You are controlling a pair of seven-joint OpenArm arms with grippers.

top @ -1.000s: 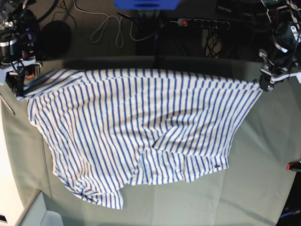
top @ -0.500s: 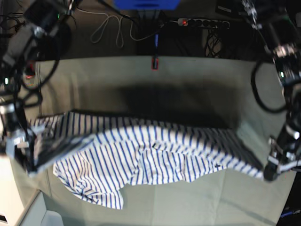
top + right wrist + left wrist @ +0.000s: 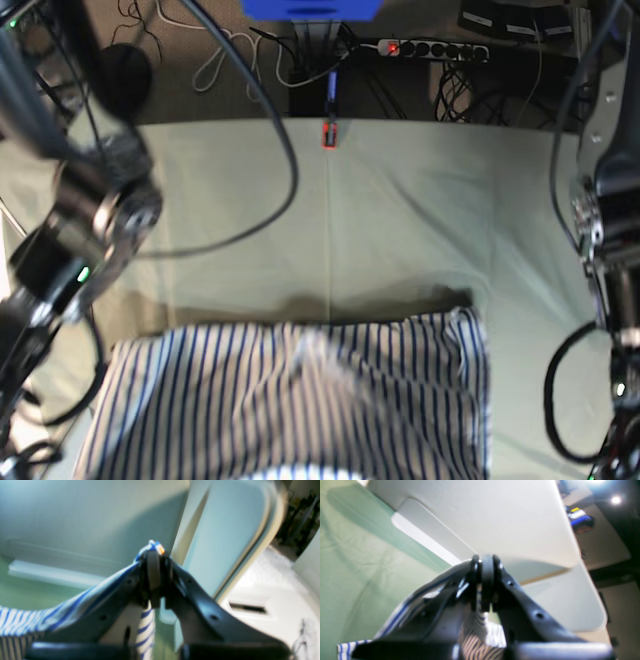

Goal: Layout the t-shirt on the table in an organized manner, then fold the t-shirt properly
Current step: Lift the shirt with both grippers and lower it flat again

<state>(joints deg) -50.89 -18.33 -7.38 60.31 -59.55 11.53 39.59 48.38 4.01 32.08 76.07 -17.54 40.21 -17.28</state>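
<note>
The t-shirt (image 3: 300, 400), white with blue stripes, hangs over the near part of the table (image 3: 400, 220) and runs off the bottom of the base view. Both arms reach down past that view's lower edge, so neither gripper shows there. In the left wrist view my left gripper (image 3: 483, 562) is shut on a pinch of the t-shirt (image 3: 475, 622), which hangs between and below the fingers. In the right wrist view my right gripper (image 3: 155, 557) is shut on an edge of the t-shirt (image 3: 25, 620), which stretches away to the left.
A red clamp (image 3: 328, 133) sits at the table's far edge. A power strip (image 3: 430, 48) and cables lie on the floor behind it. White panels (image 3: 495, 517) (image 3: 225, 542) stand beyond the table's near edge in both wrist views.
Both arms have swept from the far side of the table to the near side, carrying the held edge over the shirt. The cloth now hangs from both grippers at the near edge.
</note>
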